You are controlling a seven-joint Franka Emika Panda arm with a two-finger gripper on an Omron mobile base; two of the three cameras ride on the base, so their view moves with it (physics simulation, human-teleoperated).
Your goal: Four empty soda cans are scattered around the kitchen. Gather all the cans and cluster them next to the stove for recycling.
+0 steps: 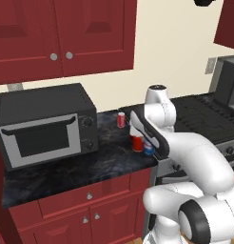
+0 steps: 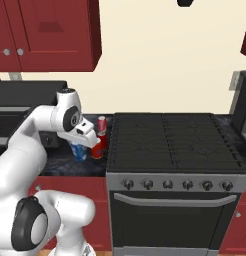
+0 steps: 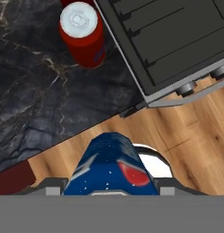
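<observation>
End effector (image 3: 111, 191) pinches a blue can (image 3: 113, 166) out past the bench (image 3: 36, 91) edge; carry it forward and set it down gently beside the red can (image 3: 82, 38) ahead, close to the stove (image 3: 168, 41).

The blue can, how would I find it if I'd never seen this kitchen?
Find the big stove, then the black counter at its left. The blue can is near the front edge there, in the robot's gripper. The neighbouring cans are red.

Glossy white arm (image 1: 199, 162) of rounded segments with dark joint rings and caps
</observation>
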